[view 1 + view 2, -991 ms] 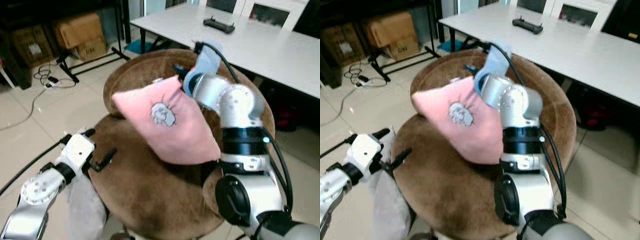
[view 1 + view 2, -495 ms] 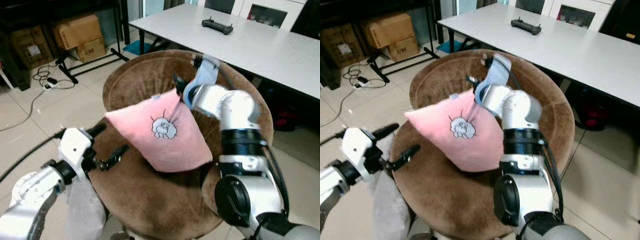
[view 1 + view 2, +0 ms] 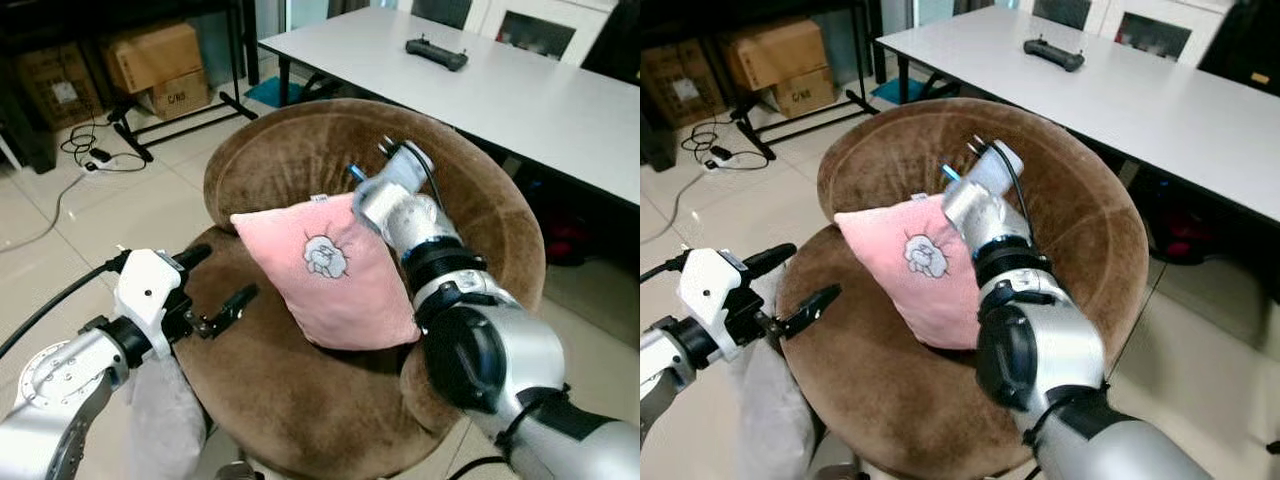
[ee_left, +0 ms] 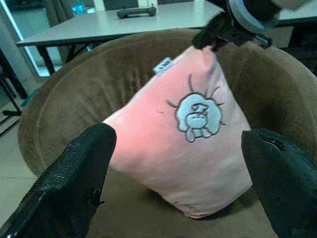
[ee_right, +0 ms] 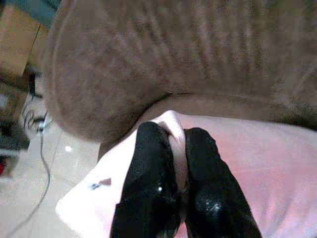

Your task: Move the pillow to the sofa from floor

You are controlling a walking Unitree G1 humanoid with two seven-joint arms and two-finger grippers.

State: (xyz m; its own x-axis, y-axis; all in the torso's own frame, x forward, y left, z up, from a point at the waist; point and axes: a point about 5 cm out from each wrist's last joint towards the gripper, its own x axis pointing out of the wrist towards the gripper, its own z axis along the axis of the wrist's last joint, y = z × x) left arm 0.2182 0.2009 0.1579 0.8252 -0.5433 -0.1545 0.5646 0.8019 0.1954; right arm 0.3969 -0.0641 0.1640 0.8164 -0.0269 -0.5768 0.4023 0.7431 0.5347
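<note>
The right gripper (image 5: 176, 168) had its jaws clamped on the pillow (image 3: 335, 270) corner, resting on the sofa (image 3: 300, 400) seat (left gripper (image 3: 215, 285) at 9 o'clock, jaws apart), so I'd release gently.

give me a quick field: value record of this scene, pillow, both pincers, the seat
pillow: pink pillow with a small cartoon print, bottom resting on the seat cushion, leaning toward the backrest
seat: round brown sofa chair
right pincer: right pincer shut on the pillow's top corner
left pincer: left pincer open, in front of the pillow, not touching it
behind: white table with a black controller
floor: cardboard boxes, cables
task stage: pillow on sofa, not yet released
</note>
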